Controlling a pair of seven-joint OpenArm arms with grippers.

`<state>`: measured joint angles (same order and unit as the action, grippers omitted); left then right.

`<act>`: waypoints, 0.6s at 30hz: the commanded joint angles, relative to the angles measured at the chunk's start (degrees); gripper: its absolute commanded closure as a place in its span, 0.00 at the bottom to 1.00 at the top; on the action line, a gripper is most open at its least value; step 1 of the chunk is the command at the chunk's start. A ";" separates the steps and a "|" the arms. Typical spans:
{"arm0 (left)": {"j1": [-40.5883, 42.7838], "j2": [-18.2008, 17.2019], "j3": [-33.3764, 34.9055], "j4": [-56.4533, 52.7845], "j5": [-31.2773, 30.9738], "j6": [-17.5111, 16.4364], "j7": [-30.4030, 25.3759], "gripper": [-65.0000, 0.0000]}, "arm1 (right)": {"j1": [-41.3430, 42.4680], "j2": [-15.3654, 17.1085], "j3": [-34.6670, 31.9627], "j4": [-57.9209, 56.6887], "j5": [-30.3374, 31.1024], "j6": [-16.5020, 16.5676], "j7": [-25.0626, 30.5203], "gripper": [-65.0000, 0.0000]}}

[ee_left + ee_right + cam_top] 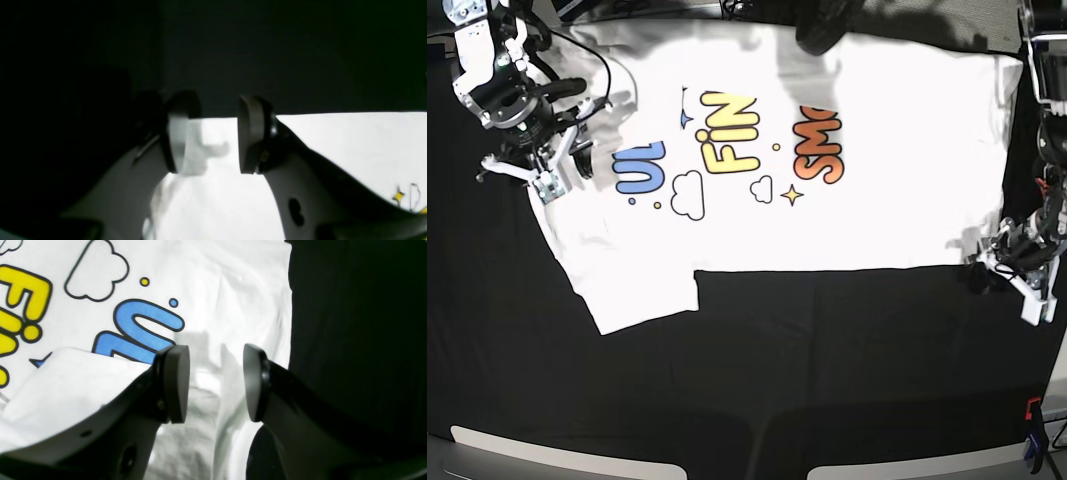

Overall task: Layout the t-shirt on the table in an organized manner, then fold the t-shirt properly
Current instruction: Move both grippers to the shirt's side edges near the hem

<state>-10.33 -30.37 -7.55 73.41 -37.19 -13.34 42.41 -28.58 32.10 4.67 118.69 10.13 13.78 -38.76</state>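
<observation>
The white short-sleeved cotton t-shirt [827,190] with its cartoon print of blue, yellow and orange words, clouds and stars is spread print-up on the large table [827,350] covered in wrinkled black cloth, across the far half of that surface in the base view. The body is laid nearly flat, one sleeve is spread toward the near side, and a fold of plain white cloth is seen doubled over the blue lettering in the right wrist view.

The laying-out step is judged to be finished, with folding already begun.

The right gripper [216,383] is held at the sleeve end of the garment; its jaws stand apart with only flat cloth seen between them, so nothing is gripped. The left gripper [206,133] is placed at the hem corner, jaws likewise apart; a rumpled bit of white fabric lies in the gap against one pad, but it is not pinched.

For the next move, the doubled-over cloth by the blue letters would probably need to be smoothed out, or the jaws closed on the two ends so that the next fold can be carried across. An even pull from both arms is called for, lest the body be skewed.

No containers are visible in any view; a red and blue clamp [1031,428] is seen at the table's near edge.
</observation>
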 commanded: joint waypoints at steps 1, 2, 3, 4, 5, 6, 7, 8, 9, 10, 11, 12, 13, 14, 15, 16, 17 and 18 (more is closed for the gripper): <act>-2.27 -1.11 -0.39 -1.60 -0.33 -0.42 -1.40 0.65 | 0.15 0.74 0.55 0.72 -0.26 -0.17 2.16 0.61; -3.30 -1.09 -0.39 -4.44 0.20 -0.66 -1.79 0.65 | 0.15 0.76 0.55 0.72 -0.31 -0.17 2.16 0.61; -4.33 -1.11 -0.39 -7.21 0.74 -1.64 -1.99 0.65 | 0.17 0.79 0.59 0.74 -0.33 -0.17 2.21 0.61; -5.40 -1.11 -0.39 -9.97 1.20 -2.86 -1.90 0.65 | 0.17 0.76 0.59 0.74 -0.31 -0.17 2.21 0.61; -6.47 -1.11 -0.39 -12.70 1.27 -3.96 -1.75 0.65 | 0.17 0.76 0.59 0.72 -0.31 -0.15 2.19 0.61; -7.41 -1.16 -0.39 -15.32 1.29 -5.05 -1.73 0.65 | 0.17 0.76 0.59 0.74 -0.31 -0.17 2.16 0.61; -8.33 -1.25 -0.39 -17.84 1.14 -6.16 -1.77 0.65 | 0.17 0.76 0.59 0.72 -0.33 -0.17 2.14 0.61; -9.20 -1.29 -0.39 -20.20 1.14 -6.95 -1.77 0.65 | 0.17 0.79 0.59 0.74 -0.33 -0.15 2.14 0.61; -9.97 -1.44 -0.39 -22.32 1.11 -7.56 -1.77 0.65 | 0.17 0.76 0.59 0.72 -0.31 -0.17 2.16 0.61; -10.73 -1.64 -0.39 -24.15 1.11 -8.26 -1.84 0.65 | 0.15 0.76 0.59 0.72 -0.31 -0.15 2.12 0.61; -11.32 -1.97 -0.39 -25.62 1.11 -8.55 -1.99 0.65 | 0.15 0.76 0.59 0.74 -0.31 -0.13 2.12 0.61; -11.80 -2.29 -0.39 -26.75 1.14 -8.59 -2.23 0.65 | 0.15 0.76 0.59 0.72 -0.33 -0.13 2.10 0.61; -11.98 -2.75 -0.39 -27.32 1.11 -8.61 -2.78 0.65 | 0.15 0.76 0.59 0.74 -0.31 -0.13 2.10 0.61; -12.07 -3.21 -0.39 -27.36 1.14 -8.59 -3.45 0.65 | 0.15 0.76 0.59 0.72 -0.33 -0.13 2.10 0.61; -12.07 -3.82 -0.39 -27.34 1.07 -8.59 -3.65 0.65 | 0.15 0.76 0.59 0.72 -0.31 -0.13 2.10 0.61; -12.20 -4.35 -0.39 -27.34 1.09 -8.59 -3.72 0.65 | 0.15 0.76 0.59 0.72 -0.31 -0.13 2.05 0.61; -12.31 -4.87 -0.39 -27.36 1.09 -8.59 -3.69 0.65 | 0.15 0.76 0.59 0.72 -0.31 -0.13 1.90 0.61; -12.46 -5.29 -0.39 -27.36 1.07 -8.61 -3.65 0.65 | 0.15 0.76 0.59 0.72 -0.31 -0.13 1.90 0.61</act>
<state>-21.02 -34.52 -7.62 45.21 -35.55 -21.61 39.90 -28.60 32.08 4.69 118.65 10.11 13.78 -38.70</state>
